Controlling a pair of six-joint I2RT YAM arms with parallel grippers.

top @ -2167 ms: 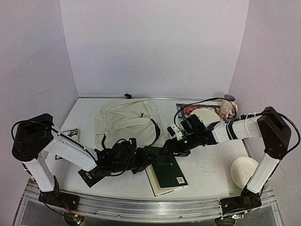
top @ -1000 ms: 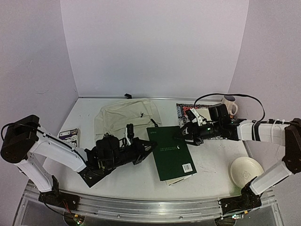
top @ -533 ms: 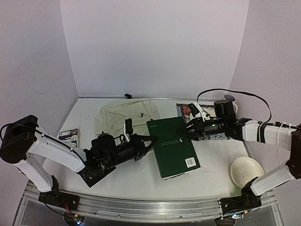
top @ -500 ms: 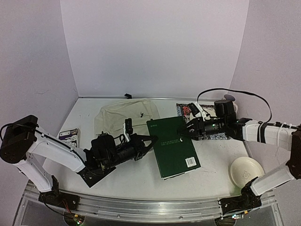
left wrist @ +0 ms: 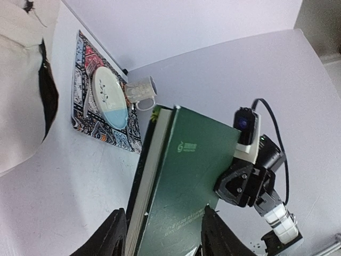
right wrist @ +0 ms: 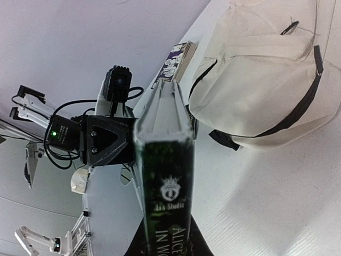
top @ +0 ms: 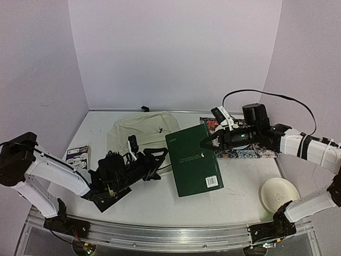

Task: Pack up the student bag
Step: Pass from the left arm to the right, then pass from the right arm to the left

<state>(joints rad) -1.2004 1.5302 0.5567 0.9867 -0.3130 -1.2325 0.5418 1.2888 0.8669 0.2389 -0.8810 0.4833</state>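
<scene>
The cream student bag lies flat at the back left, black straps at its near side; it also shows in the wrist views. A dark green book stands tilted beside the bag, its far edge raised. My right gripper is shut on the book's spine edge. My left gripper is open just left of the book, whose cover sits beyond the spread fingertips.
A patterned placemat with a plate and a mug lies at the back right. A white dish sits near the right front. A small printed booklet lies left. A black flat item lies under the left arm.
My right gripper has shut on the book and raised its far edge. My left gripper has opened, let go of the book and drawn back to the left.
</scene>
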